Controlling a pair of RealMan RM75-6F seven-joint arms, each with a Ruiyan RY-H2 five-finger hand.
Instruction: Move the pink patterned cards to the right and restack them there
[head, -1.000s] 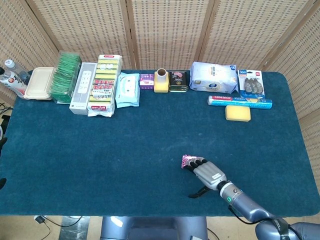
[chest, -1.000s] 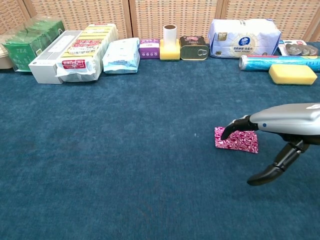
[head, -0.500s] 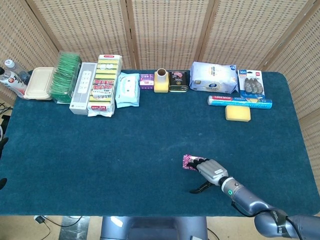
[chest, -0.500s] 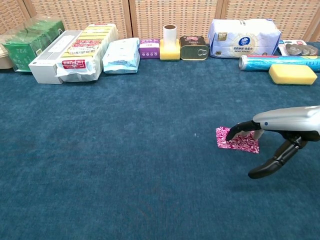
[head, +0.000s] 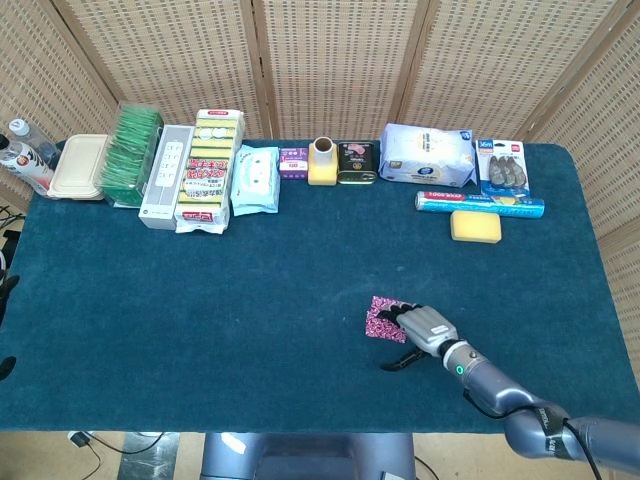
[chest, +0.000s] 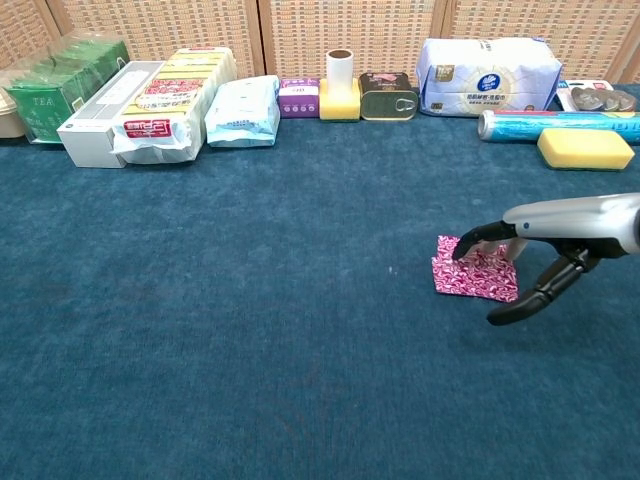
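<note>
The pink patterned cards (head: 381, 318) (chest: 472, 279) lie nearly flat as one small stack on the blue cloth, right of centre and toward the front edge. My right hand (head: 428, 329) (chest: 556, 232) reaches in from the right. Its fingertips (chest: 472, 241) rest on the far right part of the stack, while the thumb (chest: 530, 297) hangs apart in front of it, off the cards. Nothing is pinched between them. My left hand's fingertips show at the left edge of the head view.
Goods line the back edge: a green tea box (head: 132, 152), yellow packets (head: 208, 170), a wipes pack (head: 255, 180), a can (head: 356, 163), a tissue pack (head: 428, 155), a blue roll (head: 480, 204) and a yellow sponge (head: 474, 226). The table's front edge (head: 320, 430) runs close below the hand.
The cards lay flat in a stack under the fingers a second ago; the top one has slid toward the back. The right hand has shifted slightly toward the back and right.
</note>
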